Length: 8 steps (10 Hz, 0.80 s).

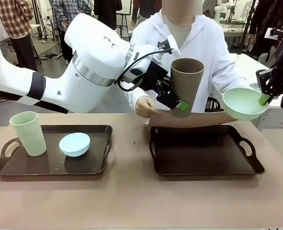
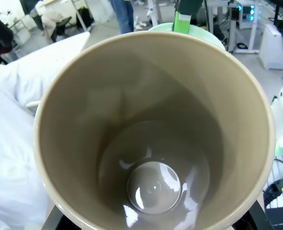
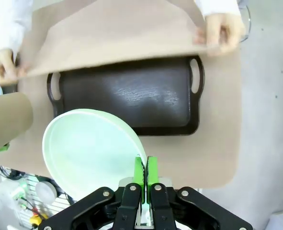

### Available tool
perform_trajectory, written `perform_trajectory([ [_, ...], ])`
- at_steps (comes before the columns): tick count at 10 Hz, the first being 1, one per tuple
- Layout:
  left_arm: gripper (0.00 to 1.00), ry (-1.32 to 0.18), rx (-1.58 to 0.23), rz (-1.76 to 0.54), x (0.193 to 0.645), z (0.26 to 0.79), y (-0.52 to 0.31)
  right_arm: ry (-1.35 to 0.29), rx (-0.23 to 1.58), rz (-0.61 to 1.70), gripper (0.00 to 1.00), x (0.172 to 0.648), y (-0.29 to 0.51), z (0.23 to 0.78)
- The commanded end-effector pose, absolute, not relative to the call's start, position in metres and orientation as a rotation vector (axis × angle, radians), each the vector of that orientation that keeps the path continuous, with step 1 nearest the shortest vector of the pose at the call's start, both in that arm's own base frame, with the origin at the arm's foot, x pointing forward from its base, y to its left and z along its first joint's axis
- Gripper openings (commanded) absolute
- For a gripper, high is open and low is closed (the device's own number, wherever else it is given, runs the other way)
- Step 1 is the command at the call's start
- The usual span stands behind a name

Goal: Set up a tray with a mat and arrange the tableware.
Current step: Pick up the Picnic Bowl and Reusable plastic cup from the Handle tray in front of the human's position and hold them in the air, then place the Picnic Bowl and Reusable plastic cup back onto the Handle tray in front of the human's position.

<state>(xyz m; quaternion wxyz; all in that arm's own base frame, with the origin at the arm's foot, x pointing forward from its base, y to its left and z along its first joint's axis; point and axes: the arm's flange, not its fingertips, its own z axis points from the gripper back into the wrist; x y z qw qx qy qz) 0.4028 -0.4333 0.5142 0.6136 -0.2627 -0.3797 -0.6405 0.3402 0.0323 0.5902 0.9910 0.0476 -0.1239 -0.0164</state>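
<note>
A person (image 1: 203, 43) holds the mat (image 3: 112, 38) over the right-hand tray (image 3: 131, 96), covering its far edge.

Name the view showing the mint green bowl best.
Right wrist view: the mint green bowl shows its inside, rim pinched in the right claw. Front view gives its side; left wrist view, a rim sliver behind the brown tumbler.

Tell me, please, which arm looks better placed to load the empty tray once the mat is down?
Probably right: the right gripper points the mint bowl at the tray, while the left gripper's brown tumbler hangs off its end.
</note>
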Motion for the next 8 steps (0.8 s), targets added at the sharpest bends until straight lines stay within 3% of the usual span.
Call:
perform_trajectory([
  [1,0.00,-0.877,-0.612,-1.487,0.4070,0.5137,-0.4335,-0.251,0.092,-0.031,0.00,0.3382,0.0330,0.5918],
  [8,0.00,-0.877,-0.612,-1.487,0.4070,0.5137,-0.4335,-0.251,0.092,-0.031,0.00,0.3382,0.0330,0.5918],
])
